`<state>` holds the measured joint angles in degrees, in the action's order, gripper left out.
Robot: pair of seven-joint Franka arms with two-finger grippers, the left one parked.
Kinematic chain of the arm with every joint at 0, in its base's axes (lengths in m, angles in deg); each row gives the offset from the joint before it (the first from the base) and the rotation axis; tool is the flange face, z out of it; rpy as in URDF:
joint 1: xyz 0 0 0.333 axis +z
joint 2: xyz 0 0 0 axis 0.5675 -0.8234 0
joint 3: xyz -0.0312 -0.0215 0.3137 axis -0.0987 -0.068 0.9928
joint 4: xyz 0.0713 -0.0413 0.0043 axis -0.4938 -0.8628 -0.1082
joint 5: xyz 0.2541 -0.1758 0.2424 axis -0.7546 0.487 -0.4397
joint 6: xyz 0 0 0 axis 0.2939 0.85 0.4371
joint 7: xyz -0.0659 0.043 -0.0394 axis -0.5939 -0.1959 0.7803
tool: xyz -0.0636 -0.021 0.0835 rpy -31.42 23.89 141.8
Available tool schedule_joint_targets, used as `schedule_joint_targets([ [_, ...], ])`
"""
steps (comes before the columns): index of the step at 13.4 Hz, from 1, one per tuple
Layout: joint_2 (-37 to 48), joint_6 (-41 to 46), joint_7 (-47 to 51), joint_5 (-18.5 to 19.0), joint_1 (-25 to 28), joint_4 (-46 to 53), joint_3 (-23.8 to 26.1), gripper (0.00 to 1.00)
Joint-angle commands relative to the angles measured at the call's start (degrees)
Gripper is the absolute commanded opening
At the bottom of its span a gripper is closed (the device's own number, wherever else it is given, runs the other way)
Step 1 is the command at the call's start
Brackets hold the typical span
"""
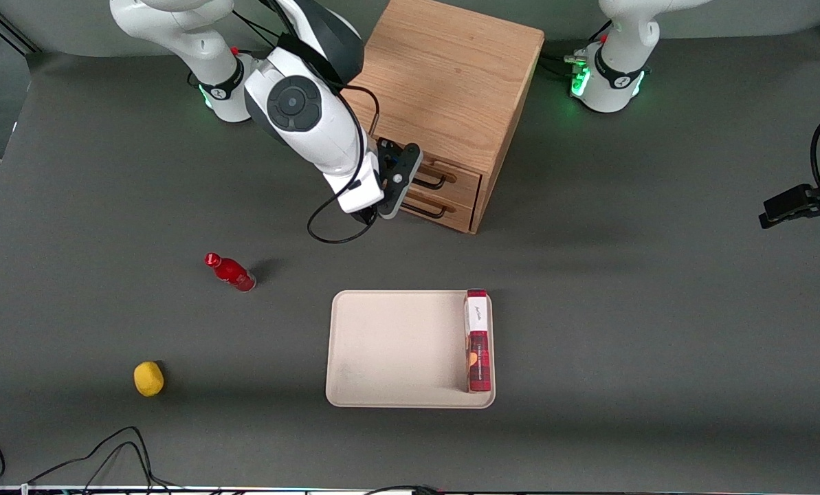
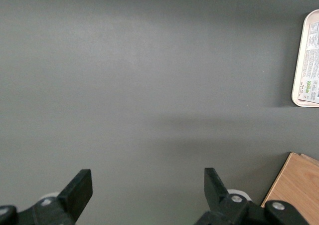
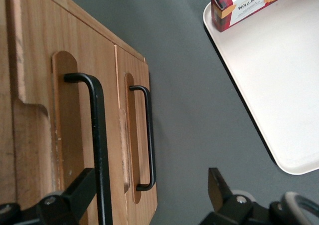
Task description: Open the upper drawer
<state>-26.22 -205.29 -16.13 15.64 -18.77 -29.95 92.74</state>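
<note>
Dark grey bench (image 1: pixel 657 309) throughout, and we see a light oak cabinet (image 1: pixel 444 75) standing at the end farthest from the front camera, between the two arm bases. Its upper drawer (image 1: pixel 459 177) looks shut, front flush with the lower drawer (image 1: pixel 451 210) beneath it, each with a thin black bar handle. We place the hand (image 1: pixel 390 196) right in front of the drawer fronts, above handle height; in the wrist view its fingers (image 3: pixel 219 187) are spread wide, and the upper drawer's handle (image 3: pixel 97 135) runs just beside one fingertip, nothing gripped, contact we cannot tell. Nearer the front camera lies a cream tray (image 1: pixel 389 344) with a red tartan biscuit box (image 1: pixel 478 340) along one edge. Toward the working arm's end we note a small red bottle (image 1: pixel 231 272) and, nearer the camera, a yellow lemon-like object (image 1: pixel 148 378).
</note>
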Motion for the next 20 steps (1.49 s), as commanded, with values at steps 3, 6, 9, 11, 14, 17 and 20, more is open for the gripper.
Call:
schedule_joint_targets([
  [3,-1.23,0.62,0.96,-1.00,0.63,0.52,0.42,1.00],
  [6,-1.85,0.19,0.96,-1.00,0.72,0.52,0.60,1.00],
  [9,-2.64,-0.86,0.96,-1.00,1.24,0.52,0.60,1.00],
  [11,-3.60,-1.39,0.79,-0.65,1.25,0.61,0.60,1.00],
  [14,-4.13,-2.19,0.70,-0.21,1.25,0.78,0.60,1.00],
  [17,-4.49,-2.36,0.17,0.58,0.98,0.87,0.60,1.00],
  [20,-5.01,-2.45,-0.09,1.99,0.55,1.22,0.60,1.00],
])
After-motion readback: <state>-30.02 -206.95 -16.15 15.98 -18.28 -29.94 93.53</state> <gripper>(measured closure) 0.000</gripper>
